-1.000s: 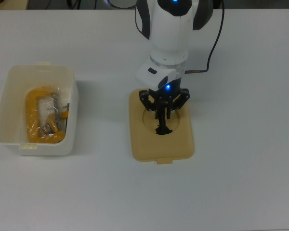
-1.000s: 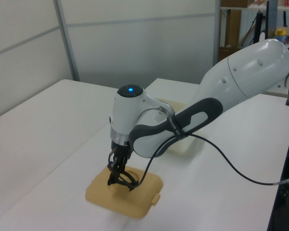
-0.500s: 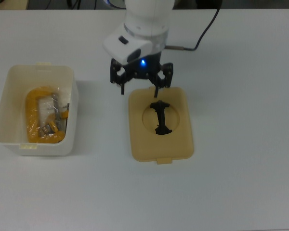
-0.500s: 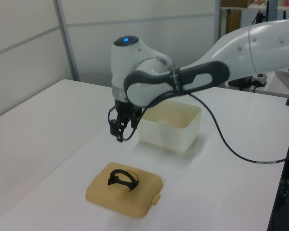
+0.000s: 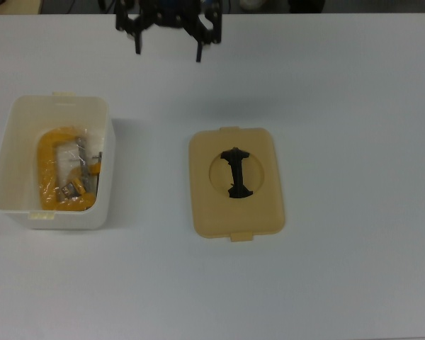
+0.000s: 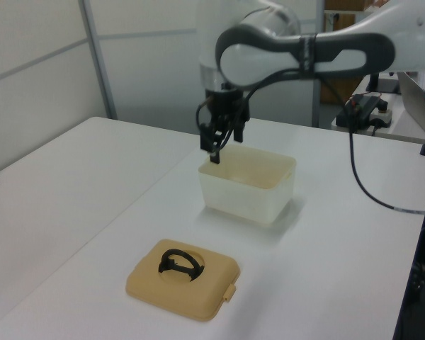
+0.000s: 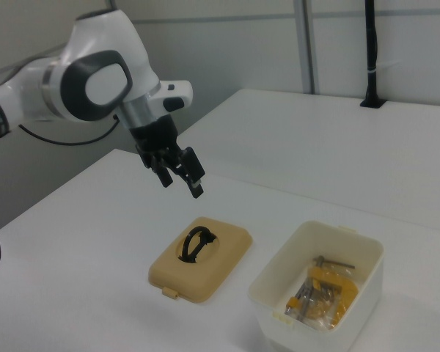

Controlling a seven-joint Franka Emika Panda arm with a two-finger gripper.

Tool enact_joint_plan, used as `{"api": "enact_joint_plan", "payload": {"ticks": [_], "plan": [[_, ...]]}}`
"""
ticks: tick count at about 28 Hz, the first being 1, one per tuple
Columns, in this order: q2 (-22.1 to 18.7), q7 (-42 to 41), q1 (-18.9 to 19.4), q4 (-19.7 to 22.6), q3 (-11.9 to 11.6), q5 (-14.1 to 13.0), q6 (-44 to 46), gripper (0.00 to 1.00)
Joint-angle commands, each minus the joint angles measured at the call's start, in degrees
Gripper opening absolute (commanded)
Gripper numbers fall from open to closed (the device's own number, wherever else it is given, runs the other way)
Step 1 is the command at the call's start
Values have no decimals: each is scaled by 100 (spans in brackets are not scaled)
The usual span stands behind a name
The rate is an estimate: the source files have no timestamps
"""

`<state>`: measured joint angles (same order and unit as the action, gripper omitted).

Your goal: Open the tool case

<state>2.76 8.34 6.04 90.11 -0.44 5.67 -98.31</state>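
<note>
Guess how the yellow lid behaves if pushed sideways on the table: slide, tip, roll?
The lid lies flat and low, so it would probably slide, not tip. Flat-sided, so it is unlikely to roll. It looks like thin plastic, likely light; its raised handle could catch a push.

bright, even overhead light — soft faint shadows, no glare — slight blur throughout

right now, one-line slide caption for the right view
Open gripper raised above the yellow lid lying beside the open white box of tools.

lid (image 7: pixel 202 258) lies flat beside the open box (image 7: pixel 319 295) holding yellow tools (image 7: pixel 321 295); gripper (image 7: pixel 182 180) hangs above, fingers spread.
</note>
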Motion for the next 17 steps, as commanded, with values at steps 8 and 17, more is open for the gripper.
{"api": "enact_joint_plan", "payload": {"ticks": [8,17], "plan": [[-654,-534,-252,358,-35,40,567,100],[-663,-676,-436,402,-79,-83,523,100]]}}
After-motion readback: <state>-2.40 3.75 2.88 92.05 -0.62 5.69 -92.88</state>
